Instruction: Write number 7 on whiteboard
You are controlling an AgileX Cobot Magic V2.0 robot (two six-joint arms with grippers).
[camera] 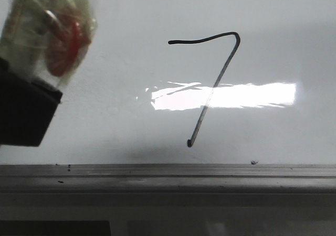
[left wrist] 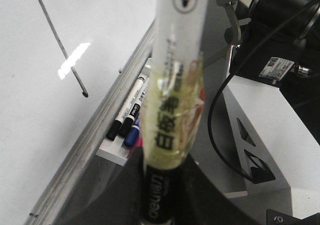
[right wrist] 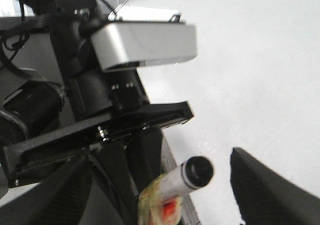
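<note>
Black left hand clamping taped marker

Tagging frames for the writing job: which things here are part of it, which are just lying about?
Job:
- number 7, drawn
- whiteboard
- taped marker, in the left tool

Lying about:
- spare markers in the tray
- black cable

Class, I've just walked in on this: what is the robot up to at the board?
The robot's left gripper holds a tape-wrapped marker, pointing along the whiteboard. A hand-drawn number 7 is already on the board, with a wavy top bar and a long diagonal stroke ending in a dot. In the front view the marker sits off to the left, apart from the 7. Spare markers lie in a tray beside the board's ledge.
</note>
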